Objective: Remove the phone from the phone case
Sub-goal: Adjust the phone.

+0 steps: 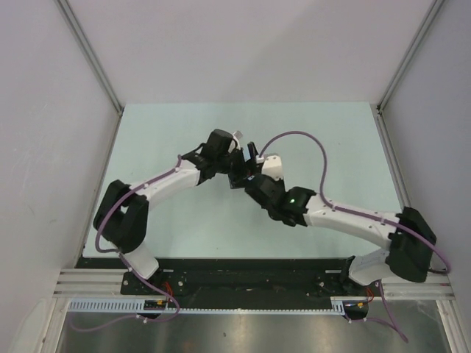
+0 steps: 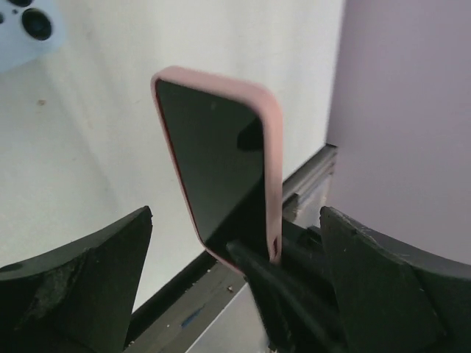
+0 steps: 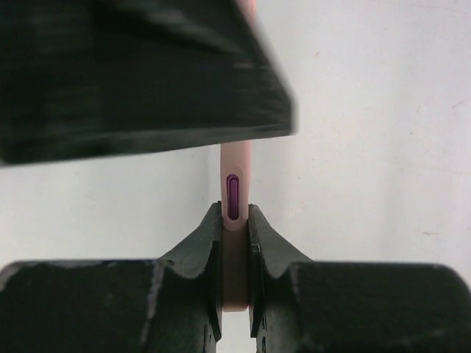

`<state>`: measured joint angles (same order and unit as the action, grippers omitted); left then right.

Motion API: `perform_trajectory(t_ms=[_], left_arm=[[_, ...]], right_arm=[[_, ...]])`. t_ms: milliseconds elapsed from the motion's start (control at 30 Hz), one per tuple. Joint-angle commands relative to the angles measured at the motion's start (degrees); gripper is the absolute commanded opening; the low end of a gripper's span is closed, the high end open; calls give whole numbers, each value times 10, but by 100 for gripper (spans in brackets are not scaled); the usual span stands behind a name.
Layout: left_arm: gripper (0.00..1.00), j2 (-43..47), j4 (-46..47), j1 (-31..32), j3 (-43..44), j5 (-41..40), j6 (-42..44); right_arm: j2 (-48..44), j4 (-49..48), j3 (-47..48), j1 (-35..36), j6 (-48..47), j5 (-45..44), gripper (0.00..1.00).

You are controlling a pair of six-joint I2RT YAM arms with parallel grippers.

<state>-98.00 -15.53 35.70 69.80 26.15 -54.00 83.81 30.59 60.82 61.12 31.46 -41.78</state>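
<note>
The phone case (image 3: 235, 165), pink, is pinched by its thin edge in the right end effector (image 3: 234, 220), clenched tight, and is held up off the counter (image 2: 88, 132). Its long axis points straight away from the left end effector (image 2: 235, 213), whose jaws are spread wide on either side, nothing gripped. A pale blue phone (image 2: 22, 28), lenses showing, is glimpsed beyond the case, apart from it — another one, the case's own phone being still inside. The case's dark face is the phone's screen.
</note>
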Motion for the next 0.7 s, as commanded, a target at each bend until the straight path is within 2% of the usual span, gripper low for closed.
perform_trajectory(t_ms=[0,67,100,133,200,233,267,367,400,467,500,533,600,633,667], left_arm=[[100,80,132,-34,-49,55,-12],[100,116,176,-51,-84,62,-17],[100,126,188,-68,-96,58,-20],[100,139,196,-77,-115,52,-29],[100,160,204,-93,-130,41,-36],[100,163,208,-96,-137,41,-38],[100,170,216,-98,-142,40,-36],[100,167,269,-99,-155,73,-37],[100,152,288,-100,-155,122,-37],[100,132,396,-101,-172,167,-70],[100,115,467,-101,-217,182,-105],[100,105,635,-101,-240,201,-189],[100,57,772,-101,-273,213,-266],[99,41,870,-101,-277,226,-325],[98,21,915,-101,-280,228,-354]], right_arm=[[-99,-70,-34,-71,14,85,0],[-164,-129,-62,-107,13,192,0],[-186,-155,-102,-149,15,235,0],[-212,-204,-118,-169,25,310,0],[-275,-252,-155,-222,41,372,0],[-290,-296,-185,-245,52,444,0],[-311,-323,-198,-264,77,480,0],[-325,-410,-241,-318,135,597,0],[-323,-428,-249,-328,150,617,0],[-318,-464,-260,-345,186,666,0],[-312,-477,-264,-347,199,679,0],[-308,-505,-267,-348,208,698,0],[-298,-536,-279,-349,241,714,0],[-293,-567,-285,-350,250,724,0],[-287,-578,-286,-351,260,728,0]])
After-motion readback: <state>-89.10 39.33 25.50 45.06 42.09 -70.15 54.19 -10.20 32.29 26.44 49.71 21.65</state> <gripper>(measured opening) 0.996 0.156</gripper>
